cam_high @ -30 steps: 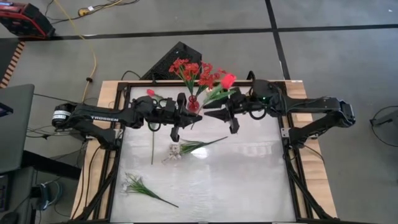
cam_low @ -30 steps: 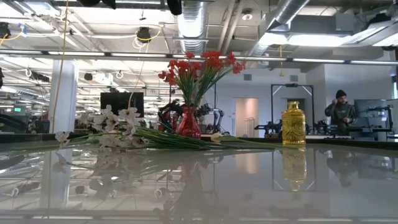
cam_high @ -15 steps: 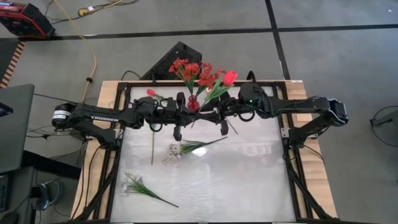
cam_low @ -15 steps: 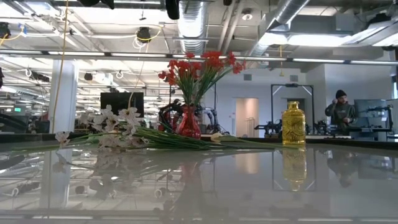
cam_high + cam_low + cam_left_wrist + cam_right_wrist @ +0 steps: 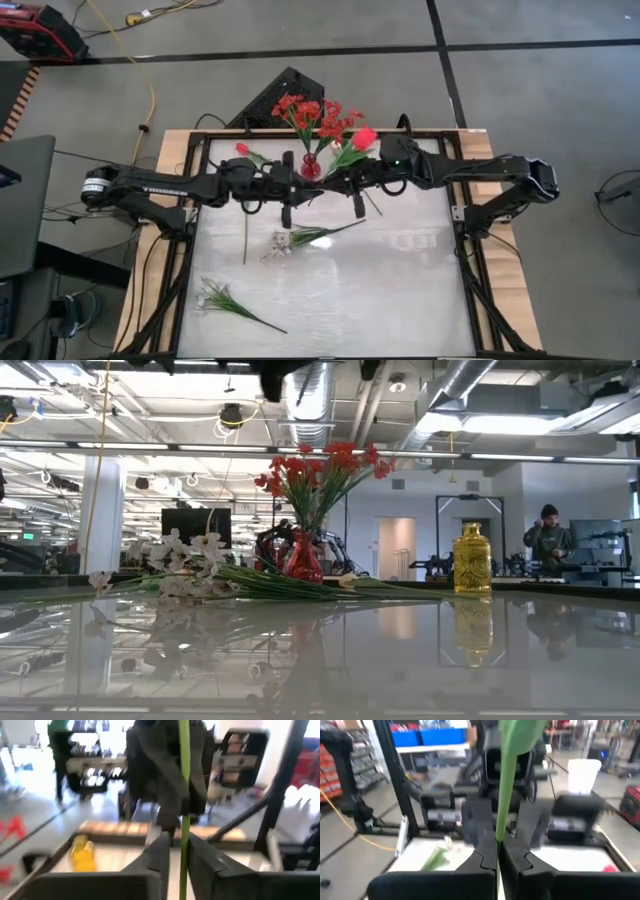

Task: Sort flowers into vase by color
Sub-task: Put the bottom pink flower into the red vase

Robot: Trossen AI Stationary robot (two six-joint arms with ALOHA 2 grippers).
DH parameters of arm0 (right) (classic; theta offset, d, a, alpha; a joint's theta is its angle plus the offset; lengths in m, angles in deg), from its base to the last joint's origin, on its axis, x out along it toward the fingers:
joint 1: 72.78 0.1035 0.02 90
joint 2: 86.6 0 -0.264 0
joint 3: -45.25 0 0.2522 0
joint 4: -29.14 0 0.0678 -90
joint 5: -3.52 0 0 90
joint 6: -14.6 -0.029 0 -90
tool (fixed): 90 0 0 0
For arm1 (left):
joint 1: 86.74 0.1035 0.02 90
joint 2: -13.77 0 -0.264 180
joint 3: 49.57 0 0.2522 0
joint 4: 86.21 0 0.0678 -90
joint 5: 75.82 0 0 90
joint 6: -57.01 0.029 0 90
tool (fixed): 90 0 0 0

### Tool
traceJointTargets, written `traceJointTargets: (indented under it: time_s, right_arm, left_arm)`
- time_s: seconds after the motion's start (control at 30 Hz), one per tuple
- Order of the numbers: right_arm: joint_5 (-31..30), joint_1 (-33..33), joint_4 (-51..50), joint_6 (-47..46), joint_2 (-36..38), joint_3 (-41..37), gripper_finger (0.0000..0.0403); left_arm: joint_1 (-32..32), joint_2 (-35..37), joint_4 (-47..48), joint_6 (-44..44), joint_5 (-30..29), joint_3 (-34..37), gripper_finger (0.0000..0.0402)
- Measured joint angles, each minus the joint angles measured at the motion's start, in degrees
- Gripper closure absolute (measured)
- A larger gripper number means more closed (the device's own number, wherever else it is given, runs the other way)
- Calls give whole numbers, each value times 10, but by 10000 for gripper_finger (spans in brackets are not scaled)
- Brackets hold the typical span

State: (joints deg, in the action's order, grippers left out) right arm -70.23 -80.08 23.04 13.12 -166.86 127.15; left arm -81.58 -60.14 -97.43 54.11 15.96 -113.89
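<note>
My right gripper [image 5: 345, 186] is shut on a red tulip [image 5: 365, 136], whose stem end [image 5: 374, 207] sticks out toward the near edge. It hovers just near of the red vase [image 5: 311, 168], which holds red blossom clusters [image 5: 310, 112]. My left gripper [image 5: 305, 188] faces it, open. In the left wrist view that green stem [image 5: 183, 820] stands in the gap between my left fingers, and I see no touch. A second red tulip [image 5: 241, 149] lies flat under my left arm. Two pale sprays [image 5: 285, 242] [image 5: 215, 295] lie on the table. My right gripper pinches the tulip's green stem [image 5: 503, 822] between its two fingers. The fingers come level from the table's right and lie across the stem. The flower is lifted clear and stands nearly upright, bloom above the fingers and lower stem hanging below.
A yellow vase [image 5: 472, 560] stands to the right of the red vase [image 5: 303, 555] in the low view. The flat tulip's stem [image 5: 245, 240] runs toward the near edge. The glossy tabletop's near right corner is bare. A person [image 5: 547, 535] stands far off in the room.
My right gripper has moved toward the table's left, carrying the red tulip closer to the red vase and my left gripper. The flowers on the table have stayed put.
</note>
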Motion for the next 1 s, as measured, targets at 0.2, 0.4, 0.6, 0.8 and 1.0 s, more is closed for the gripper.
traceJointTargets:
  time_s: [0.2, 0.4, 0.6, 0.8, 1.0]
  right_arm:
    - [-37, -6, -90, 57, 21, 1, 379]
    - [-105, -7, -60, 115, -46, 0, 378]
    - [-199, -26, 74, 125, -141, 0, 378]
    - [-298, -53, 135, 116, -195, -1, 379]
    - [-299, -74, 149, 115, -204, 0, 379]
  left_arm:
    - [21, 105, 215, 7, -101, -1, 269]
    - [61, 193, 406, -30, -201, -1, 229]
    - [84, 209, 456, -73, -225, 0, 225]
    - [83, 181, 451, -87, -215, 0, 225]
    - [83, 136, 451, -100, -184, 0, 225]
